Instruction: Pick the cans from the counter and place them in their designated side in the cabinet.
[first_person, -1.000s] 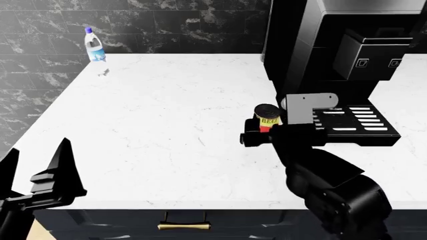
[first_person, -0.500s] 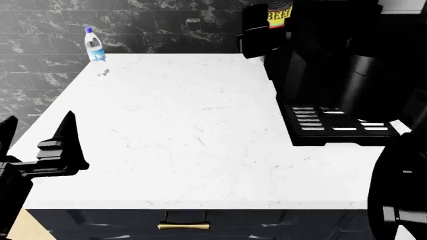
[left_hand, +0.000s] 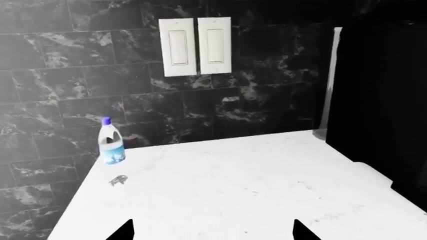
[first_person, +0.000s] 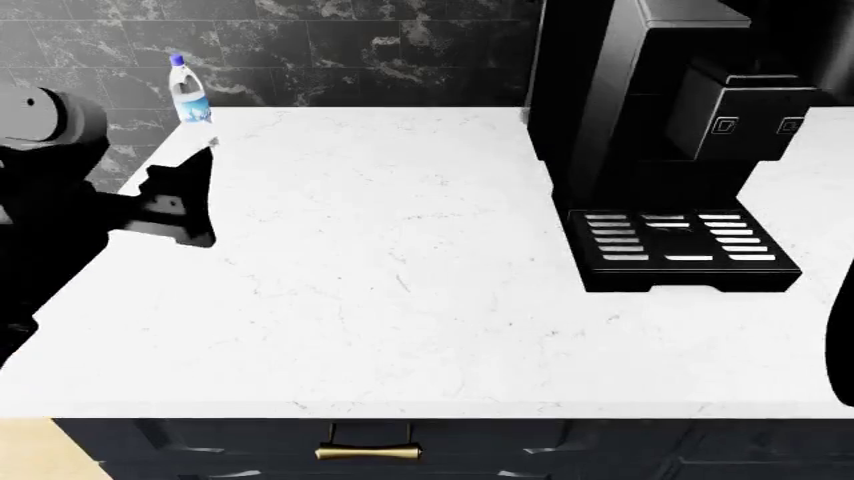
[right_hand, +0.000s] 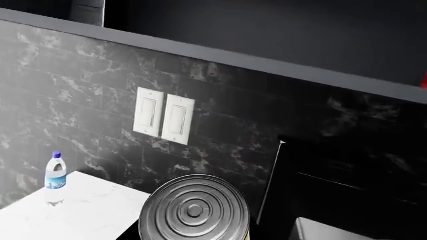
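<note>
From the left wrist camera, the left gripper (left_hand: 212, 231) shows two spread fingertips over the counter (left_hand: 253, 190), aimed toward the bottle (left_hand: 111, 142); no can there.

From the head, that gripper (first_person: 180, 195) has risen beside the bottle (first_person: 190, 90) since a second ago, and the right arm has mostly left view.

The right wrist camera shows the can (right_hand: 195, 210) upright, lifted, showing below the wall switches (right_hand: 163, 116). Its gripper appears to hold the can, fingers unseen.
</note>
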